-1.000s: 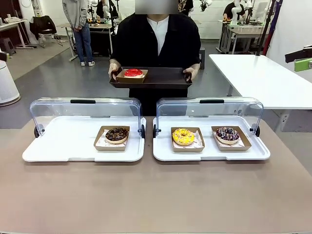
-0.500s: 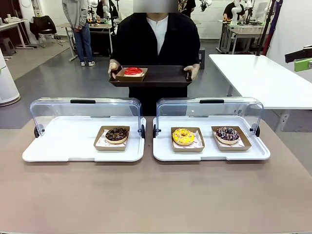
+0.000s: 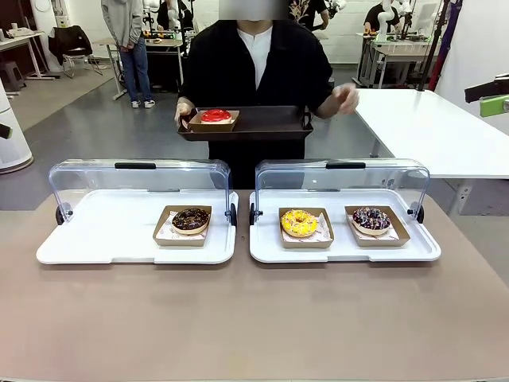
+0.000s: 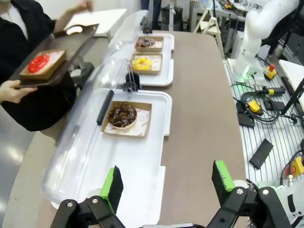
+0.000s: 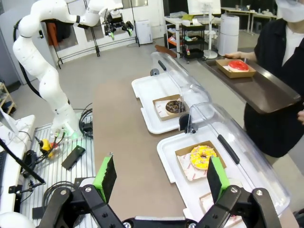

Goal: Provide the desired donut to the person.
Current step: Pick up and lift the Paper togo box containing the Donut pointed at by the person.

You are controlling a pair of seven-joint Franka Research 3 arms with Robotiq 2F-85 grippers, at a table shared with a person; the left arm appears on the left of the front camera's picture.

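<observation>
The person's hand [image 3: 344, 99] has let go of the dark tray [image 3: 262, 125] and lifted aside.
Across the tabletop [image 3: 254, 318], the person [image 3: 254, 64] stands behind the yellow donut [image 3: 299, 223]; chocolate donut [image 3: 191, 219] to its left, sprinkled donut [image 3: 371, 218] right, red donut [image 3: 216, 116] beyond it. Left claw [image 4: 167, 178] and right claw [image 5: 160, 176] gape wide, empty.

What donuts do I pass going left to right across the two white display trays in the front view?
chocolate donut → yellow donut → dark sprinkled donut
</observation>
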